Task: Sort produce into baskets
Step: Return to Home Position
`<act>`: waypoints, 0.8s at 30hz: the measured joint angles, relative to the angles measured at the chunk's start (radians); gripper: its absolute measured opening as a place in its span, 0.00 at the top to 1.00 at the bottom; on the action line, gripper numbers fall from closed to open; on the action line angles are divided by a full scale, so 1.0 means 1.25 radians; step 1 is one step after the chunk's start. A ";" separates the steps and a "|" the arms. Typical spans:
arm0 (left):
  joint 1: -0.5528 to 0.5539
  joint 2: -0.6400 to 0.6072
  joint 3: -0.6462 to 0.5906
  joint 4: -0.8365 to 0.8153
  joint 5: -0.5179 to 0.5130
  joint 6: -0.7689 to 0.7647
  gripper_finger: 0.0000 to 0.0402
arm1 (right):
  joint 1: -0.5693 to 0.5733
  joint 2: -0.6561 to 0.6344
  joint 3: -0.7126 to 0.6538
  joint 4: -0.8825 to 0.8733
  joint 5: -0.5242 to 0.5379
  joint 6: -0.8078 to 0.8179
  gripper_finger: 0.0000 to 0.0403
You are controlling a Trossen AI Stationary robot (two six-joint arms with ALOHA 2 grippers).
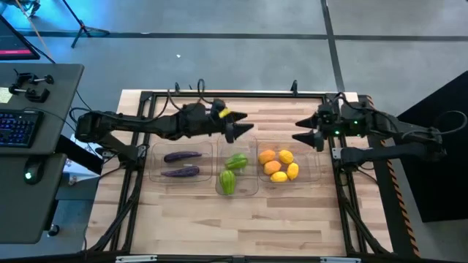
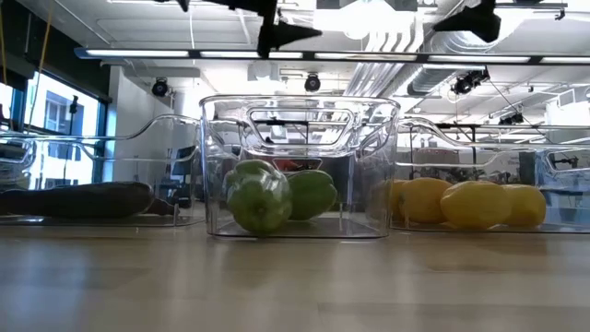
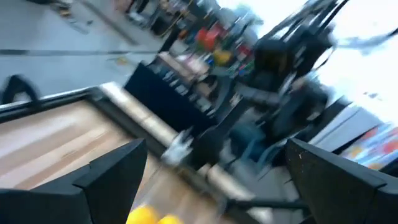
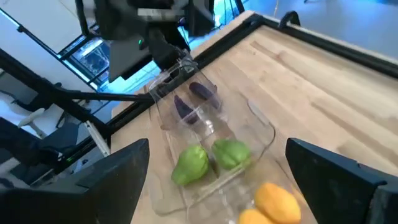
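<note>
Bare wooden surface (image 1: 241, 226) nearest. Then three clear bins in a row on it:
- left bin (image 1: 156, 165): two purple eggplants (image 1: 183, 155) lying inside
- middle bin (image 1: 249, 187): two green lumpy pieces (image 1: 228, 181)
- right bin (image 1: 311, 164): orange fruits (image 1: 268, 155) and yellow lemons (image 1: 292, 171) together

Farther back, raised over bins' far edges:
- left gripper (image 1: 245, 133) above middle bin, fingers spread wide, empty
- right gripper (image 1: 296, 130) above right bin, facing it, fingers spread wide, empty
</note>
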 joint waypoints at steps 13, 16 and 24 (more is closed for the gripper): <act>-0.011 -0.075 0.000 0.057 0.164 -0.106 0.07 | 0.000 0.018 0.000 -0.048 -0.082 -0.001 0.09; -0.043 -0.134 0.000 -0.015 0.106 -0.022 0.07 | 0.000 0.048 0.000 -0.054 -0.090 -0.003 0.09; -0.148 -0.281 -0.072 -0.120 -0.100 0.164 0.07 | 0.000 0.095 0.000 0.035 -0.176 0.037 0.09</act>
